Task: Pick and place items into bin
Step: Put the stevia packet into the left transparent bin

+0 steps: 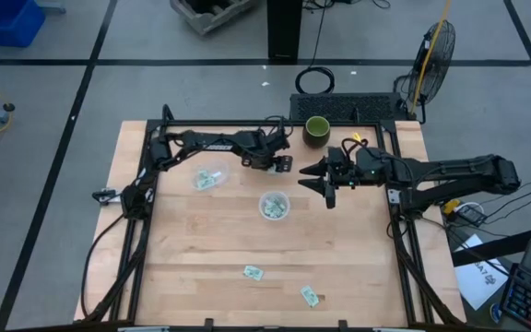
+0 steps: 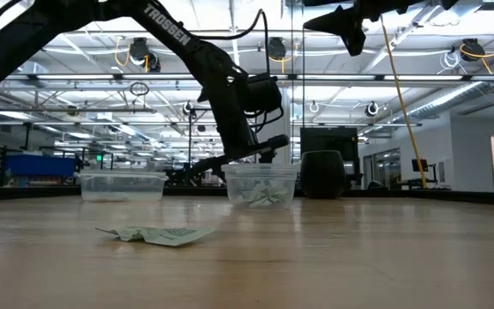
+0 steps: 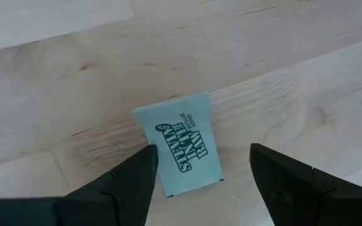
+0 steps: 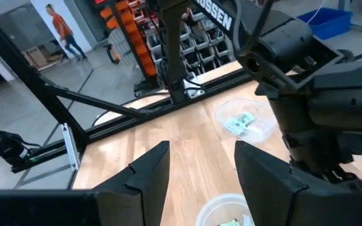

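a big industrial workshop or robotics lab. a wooden table [image 1: 210, 249] sits on a grey concrete floor [image 1: 53, 138] marked with black tape lines. overhead run steel trusses [image 2: 453, 81] and hanging lights. racks of orange parts bins [image 4: 127, 28] line an aisle, where a person [image 4: 61, 28] walks. a floor fan [image 1: 434, 51] stands nearby.

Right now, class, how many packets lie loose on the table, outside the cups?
3: one packet and another near the table edge farthest from the arms, a third below the open left gripper. Arms may hide more.
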